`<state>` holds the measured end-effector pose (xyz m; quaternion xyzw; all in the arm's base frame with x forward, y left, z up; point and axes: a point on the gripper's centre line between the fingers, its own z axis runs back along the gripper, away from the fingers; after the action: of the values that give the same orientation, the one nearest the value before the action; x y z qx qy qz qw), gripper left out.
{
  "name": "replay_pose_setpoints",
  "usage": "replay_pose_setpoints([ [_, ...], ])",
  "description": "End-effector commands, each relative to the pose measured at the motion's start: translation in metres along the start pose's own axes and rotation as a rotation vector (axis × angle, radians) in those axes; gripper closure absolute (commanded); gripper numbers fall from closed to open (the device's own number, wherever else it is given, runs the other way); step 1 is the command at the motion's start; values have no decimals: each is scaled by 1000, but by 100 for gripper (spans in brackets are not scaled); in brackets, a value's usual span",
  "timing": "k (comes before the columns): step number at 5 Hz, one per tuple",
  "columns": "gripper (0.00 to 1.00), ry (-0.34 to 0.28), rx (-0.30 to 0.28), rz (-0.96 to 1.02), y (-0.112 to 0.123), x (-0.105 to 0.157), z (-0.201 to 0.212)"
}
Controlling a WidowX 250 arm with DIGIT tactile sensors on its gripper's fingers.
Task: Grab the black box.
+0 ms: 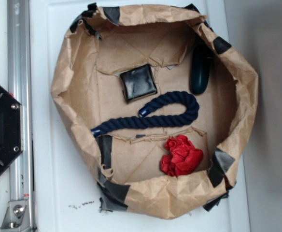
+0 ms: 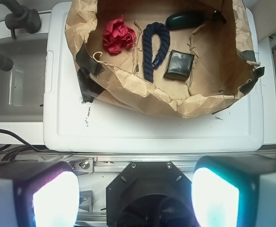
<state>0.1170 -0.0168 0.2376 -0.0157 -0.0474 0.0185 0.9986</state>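
Glossy black and square, the black box [image 1: 138,82] lies flat on the floor of the crumpled brown paper enclosure [image 1: 63,82], toward the wall nearest the robot's base. The navy rope [image 1: 155,116] curves just beside it, one blue-tipped end close to the box's corner; the dark green oval object [image 1: 200,71] sits farther along the rope's bend, and the red wad [image 1: 180,155] lies well apart across the rope.

In the wrist view the gripper [image 2: 135,198] hangs far back over the rail at the bench [image 2: 152,127] edge, its two pads [image 2: 55,198] spread wide with nothing between them, so the reach has hardly begun.

A good approach would probably carry the jaws up and over the paper wall rather than through it, then descend straight down onto the box. Because the box is low and slick, the pads likely need to straddle two opposite rims squarely and go nearly to the floor. Closing across the sides facing away from the rope seems safest, to avoid snagging its end.
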Motion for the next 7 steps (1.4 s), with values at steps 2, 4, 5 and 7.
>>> replay_pose_setpoints([
  [2,0,60,-37,74,15,47,-35],
  [4,0,-47,57,457,47,94,-96],
  [5,0,-24,145,550,55,88,-126],
  [7,0,80,276,517,109,101,-186],
])
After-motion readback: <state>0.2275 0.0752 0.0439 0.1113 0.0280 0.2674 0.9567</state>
